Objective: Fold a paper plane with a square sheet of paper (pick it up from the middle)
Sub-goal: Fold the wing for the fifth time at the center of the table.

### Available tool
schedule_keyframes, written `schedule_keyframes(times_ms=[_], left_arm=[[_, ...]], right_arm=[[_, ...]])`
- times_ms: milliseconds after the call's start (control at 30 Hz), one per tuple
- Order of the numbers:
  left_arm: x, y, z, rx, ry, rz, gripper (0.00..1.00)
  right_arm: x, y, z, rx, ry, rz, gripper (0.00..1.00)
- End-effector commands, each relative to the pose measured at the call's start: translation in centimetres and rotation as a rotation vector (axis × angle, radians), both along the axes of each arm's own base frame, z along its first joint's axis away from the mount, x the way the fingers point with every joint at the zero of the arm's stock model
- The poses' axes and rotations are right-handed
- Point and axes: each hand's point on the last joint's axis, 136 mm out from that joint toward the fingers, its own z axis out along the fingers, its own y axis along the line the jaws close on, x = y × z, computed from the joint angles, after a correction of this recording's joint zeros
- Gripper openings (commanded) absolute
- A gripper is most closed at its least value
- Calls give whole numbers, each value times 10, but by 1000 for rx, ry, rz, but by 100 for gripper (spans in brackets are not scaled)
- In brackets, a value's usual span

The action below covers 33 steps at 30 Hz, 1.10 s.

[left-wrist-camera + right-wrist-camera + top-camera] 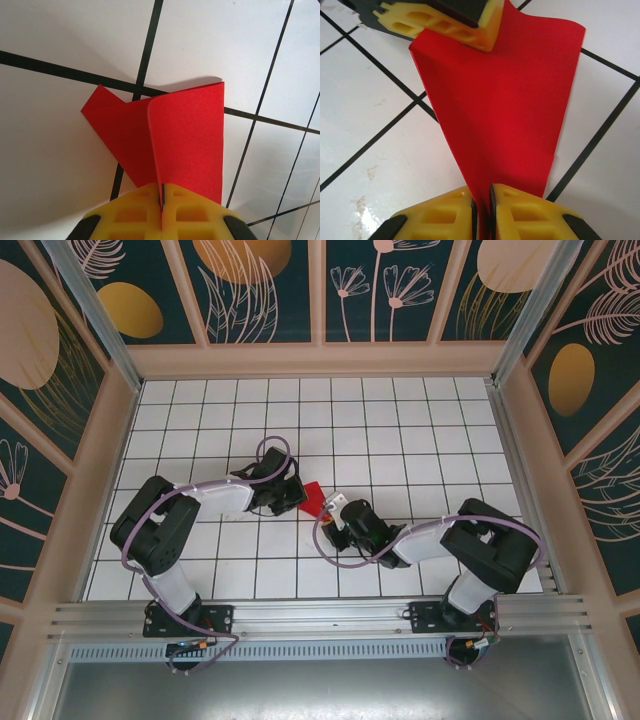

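Where the left gripper point(162, 194) met the red paper point(186, 135), its jaws were closed almost shut, pinching the paper on a crease at its narrow near end. In the left wrist view the crease ran straight away from that pinch. One broad panel spread to the right of it, up to a straight far edge, and a smaller flap stuck out to the upper left, ending in a sharp corner.

The right gripper point(481, 201) stood with its jaws a thin slit apart, and the paper ran down into that slit. Whether they pressed it or merely flanked it I could not tell. Seen from the right wrist, the paper was narrowest at those jaws and widened toward the far end, where the left gripper held its far left corner. Its long axis therefore ran from one gripper to the other.

From above, the paper sat between the two grippers near the middle of the white gridded table point(400, 420). The left gripper was just left of it and the right gripper just right of it, slightly nearer the bases.
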Motion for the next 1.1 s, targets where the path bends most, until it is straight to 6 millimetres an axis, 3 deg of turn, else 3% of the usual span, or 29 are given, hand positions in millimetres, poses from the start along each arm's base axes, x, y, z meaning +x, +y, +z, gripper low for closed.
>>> schedule_keyframes(times_ms=[0,167,367,467,600,633,800,900,1067], left_arm=[[1,-3,0,-14,8,-9,2],[2,1,0,-3,3,8,4],[2,2,2,-10,-1,19,5],[2,3,2,-9,0,24,5],[3,6,2,-1,-9,34,13],[6,6,15,-14,-39,38,17],[13,19,37,13,-115,86,38],[13,27,47,24,-154,116,45],[13,33,57,21,-190,134,46]], right_arm=[[6,1,-1,-44,-33,-7,16],[2,3,2,-16,-20,2,9],[0,6,7,29,-1,-2,11],[-1,9,8,53,16,7,5],[-3,4,3,93,88,-13,0],[-5,5,4,116,109,-12,0],[-9,3,8,252,232,-36,0],[-12,4,11,323,307,-32,0],[-12,2,12,394,387,-62,0]])
